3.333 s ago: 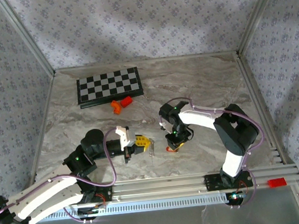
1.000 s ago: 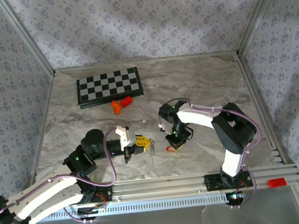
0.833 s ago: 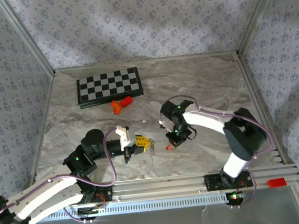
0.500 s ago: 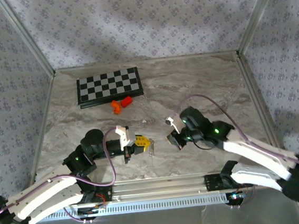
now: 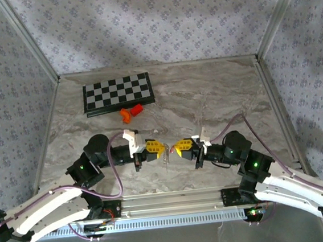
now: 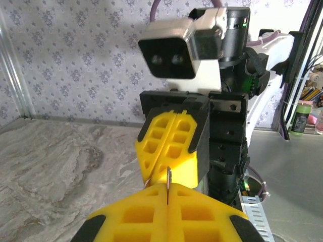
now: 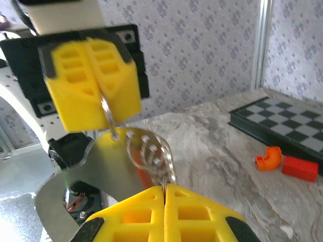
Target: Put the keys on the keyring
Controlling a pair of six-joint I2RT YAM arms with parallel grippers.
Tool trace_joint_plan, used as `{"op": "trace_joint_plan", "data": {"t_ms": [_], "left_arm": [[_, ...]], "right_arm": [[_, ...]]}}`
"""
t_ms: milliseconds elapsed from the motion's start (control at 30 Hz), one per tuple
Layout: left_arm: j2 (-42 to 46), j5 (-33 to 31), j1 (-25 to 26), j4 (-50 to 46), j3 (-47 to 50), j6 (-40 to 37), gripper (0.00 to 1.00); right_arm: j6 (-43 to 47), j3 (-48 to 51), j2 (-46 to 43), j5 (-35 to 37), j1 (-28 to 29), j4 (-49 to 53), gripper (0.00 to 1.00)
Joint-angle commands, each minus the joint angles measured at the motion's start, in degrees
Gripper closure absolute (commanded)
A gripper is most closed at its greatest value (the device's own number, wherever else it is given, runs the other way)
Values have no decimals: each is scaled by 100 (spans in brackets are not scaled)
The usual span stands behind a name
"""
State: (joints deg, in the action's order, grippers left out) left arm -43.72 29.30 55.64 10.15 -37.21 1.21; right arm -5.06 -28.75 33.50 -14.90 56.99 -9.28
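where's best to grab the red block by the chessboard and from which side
Probably grip the red block across its two long sides, coming straight down from above. It lies flat and oblong, so the narrow width suits the jaws; the orange curved piece crowds its left end, and the chessboard sits close behind.

1. The chessboard is chequered black and pale grey.
2. The table is marbled grey.
3. The left gripper and right gripper are tipped yellow.
4. The keys are seen as silver; the keyring as silver wire with red.
5. The blocks are coloured orange-red.
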Motion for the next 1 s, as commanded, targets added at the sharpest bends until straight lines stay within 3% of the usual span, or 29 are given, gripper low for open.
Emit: {"op": "trace_joint_plan", "data": {"t_ms": [0, 333, 600, 967], "left_arm": [[-51, 57, 98, 371, -273, 73, 100], [-294, -48, 201, 533, -360, 64, 100], [-297, -56, 202, 668, -329, 122, 100], [-224, 24, 210, 681, -292, 184, 100]], "right_arm": [[172, -184, -226, 22, 79, -554, 100], [56, 118, -574, 122, 213, -953, 100], [267, -19, -515, 106, 332, -578, 100], [304, 7, -381, 186, 431, -790, 100]]}}
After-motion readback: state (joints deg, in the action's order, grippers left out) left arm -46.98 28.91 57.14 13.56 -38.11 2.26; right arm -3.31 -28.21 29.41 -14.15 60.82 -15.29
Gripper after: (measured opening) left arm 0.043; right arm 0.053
